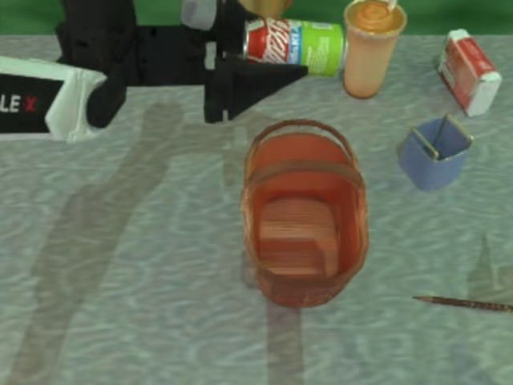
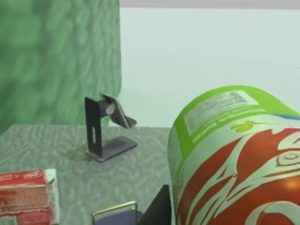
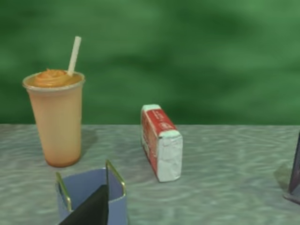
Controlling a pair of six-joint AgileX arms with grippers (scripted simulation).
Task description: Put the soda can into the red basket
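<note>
The left arm reaches in from the top view's left edge, forearm stretched level toward the far side of the table. Its black two-finger left gripper (image 1: 268,72) points rightward, and its fingers appear closed on the red end of the soda can (image 1: 295,46), a small cylinder, red with white script, then a white-blue band and a lime-green end. The can lies on its side in the grip, apparently raised off the table, beyond the far rim of the large oval red-orange woven basket (image 1: 255,154) and just beside the tall orange cup with a straw (image 1: 371,52).

To do this step well, the arm should probably bring the can nearer and slightly rightward, clear the arched handle, centre over the slatted bottom, lower, then release.

Farther right stand a small blue square bucket (image 1: 434,151) and a red-and-white carton (image 1: 469,70). The right gripper is not in the top view, and I cannot tell how its fingers stand.
</note>
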